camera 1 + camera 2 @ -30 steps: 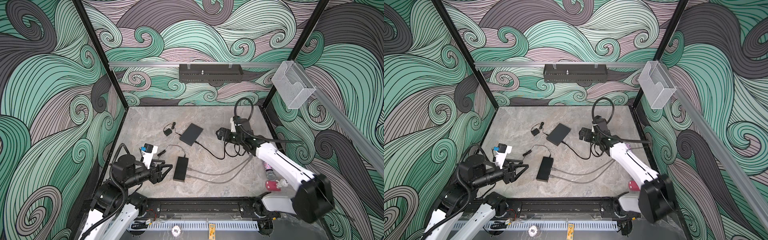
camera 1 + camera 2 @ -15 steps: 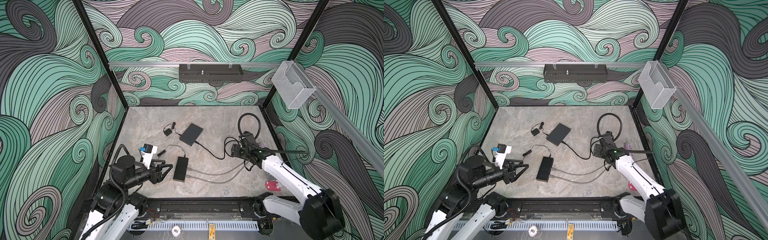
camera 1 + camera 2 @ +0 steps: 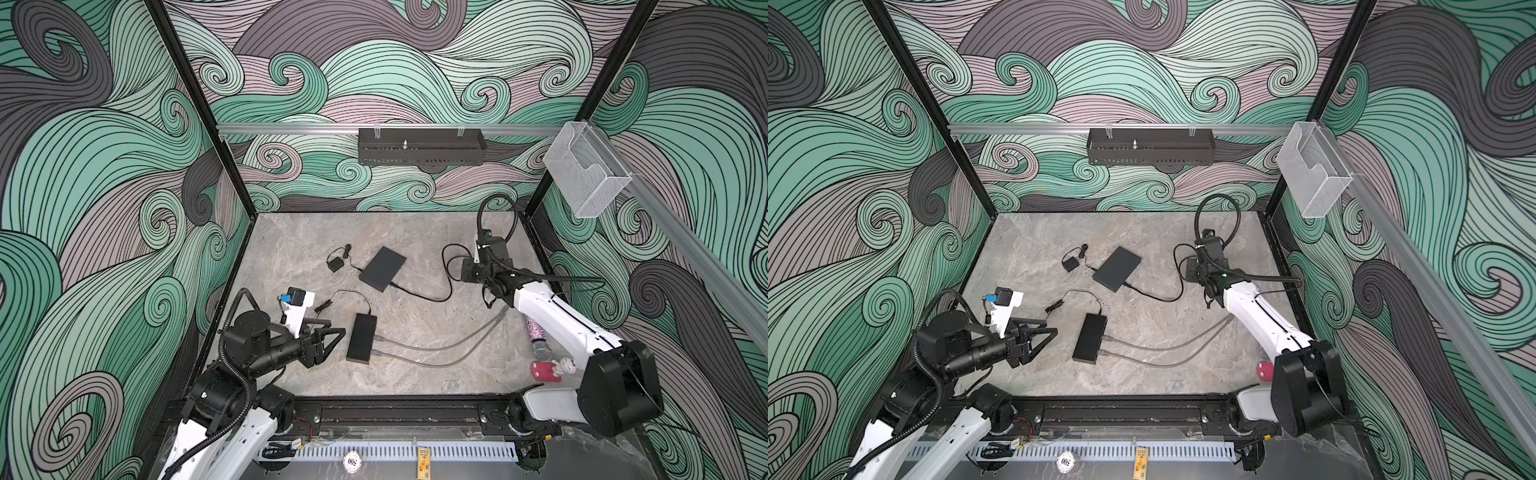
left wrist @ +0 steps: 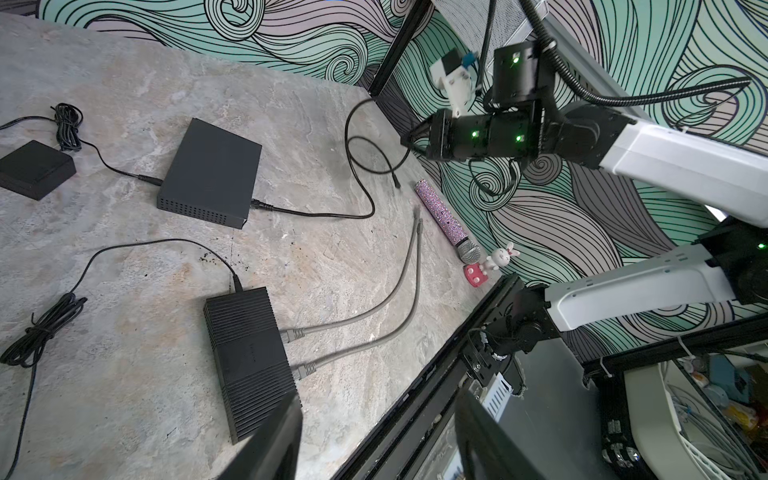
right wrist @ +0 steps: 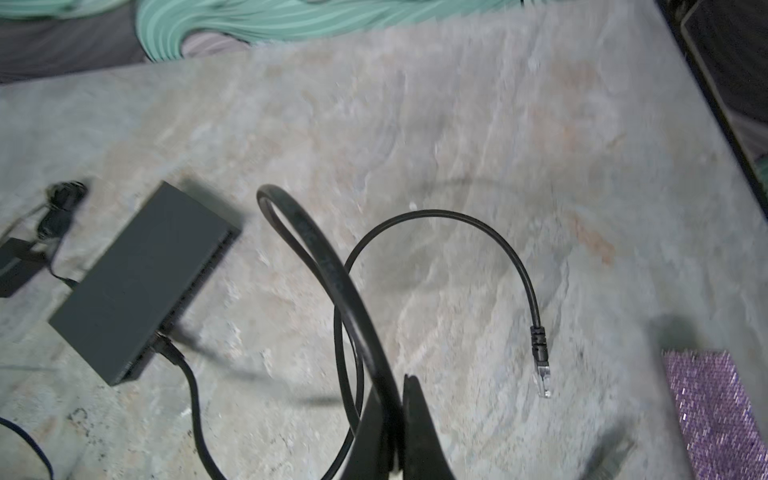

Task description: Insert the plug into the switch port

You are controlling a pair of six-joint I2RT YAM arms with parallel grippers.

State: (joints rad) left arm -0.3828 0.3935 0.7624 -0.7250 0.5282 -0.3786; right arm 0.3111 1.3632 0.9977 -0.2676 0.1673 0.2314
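Two tabletop arms wear the same livery: glossy white shells on the long links, matte black on joints and motor blocks. The left arm (image 3: 255,434) has a ribbed black conduit (image 3: 225,357) beside its round black joint housing, and a white wrist camera mount (image 3: 297,316) fitted with a small blue connector (image 3: 285,297). The left hand (image 3: 332,345) is black, its fingers built as open triangular frames. The right arm (image 3: 557,320) has a bulky black shoulder housing (image 3: 615,395) and a ribbed black hose (image 3: 557,277) at the wrist, where green indicator lights (image 4: 473,134) glow. The right hand (image 4: 409,140) is the same matte black. Both arms bolt to a black base rail (image 3: 395,413) dotted with screws.
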